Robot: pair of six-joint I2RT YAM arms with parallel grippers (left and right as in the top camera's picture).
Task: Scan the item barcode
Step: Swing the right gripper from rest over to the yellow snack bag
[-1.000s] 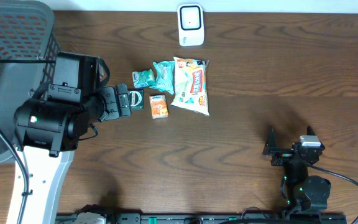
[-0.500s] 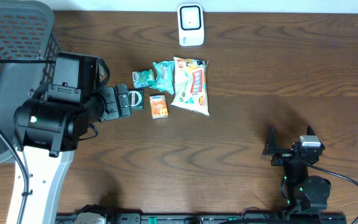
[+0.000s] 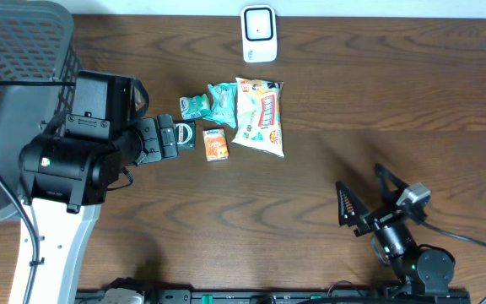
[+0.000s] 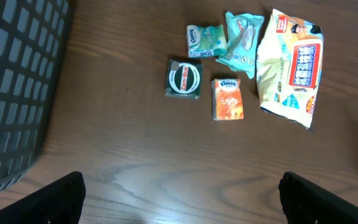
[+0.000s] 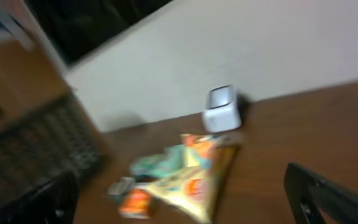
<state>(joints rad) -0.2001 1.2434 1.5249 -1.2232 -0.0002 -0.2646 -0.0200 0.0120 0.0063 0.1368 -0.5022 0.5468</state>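
While items (image 3: 258,114) number five, scanners (image 3: 259,34) one.

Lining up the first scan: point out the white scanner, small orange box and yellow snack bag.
White plastic barcode scanner (image 3: 259,34): overhead view, front face.
Small orange cardboard box (image 4: 227,99): left wrist view, top face.
Large yellow snack bag (image 4: 291,65): left wrist view, front centre.

Your desk (image 3: 353,110): dark wood.
Far edge: white scanner (image 3: 259,34).
Your centre cluster: snack bag (image 3: 260,116), teal pouch (image 3: 223,101), tissue pack (image 3: 194,105), orange box (image 3: 215,144), black box (image 4: 184,79).
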